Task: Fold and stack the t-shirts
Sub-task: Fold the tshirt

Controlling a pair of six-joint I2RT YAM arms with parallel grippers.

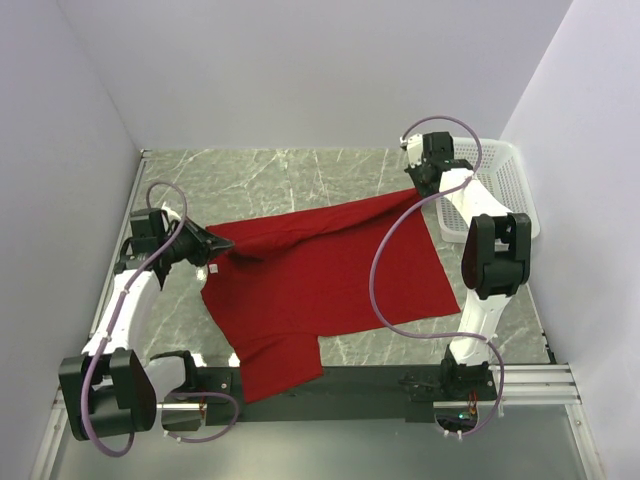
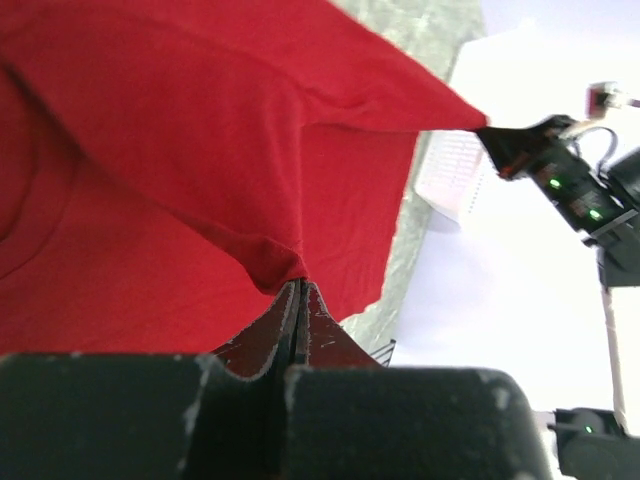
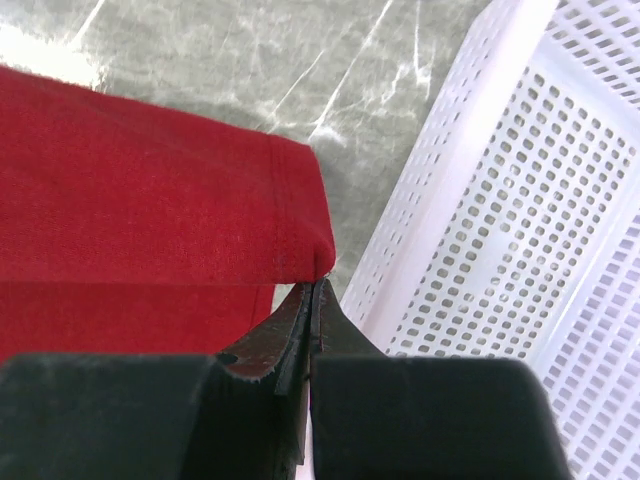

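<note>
The left claw (image 1: pixel 208 246) by the left edge of the desk (image 1: pixel 300 175) and the right claw (image 1: pixel 417 186) near its far right corner each pinch the t-shirt (image 1: pixel 330 285), spread mid-desk. Carry the taut edge evenly, both ends level.

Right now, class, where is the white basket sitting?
In the top view, the white basket sits in the far right corner, just right of the right gripper holding the red t-shirt.
</note>
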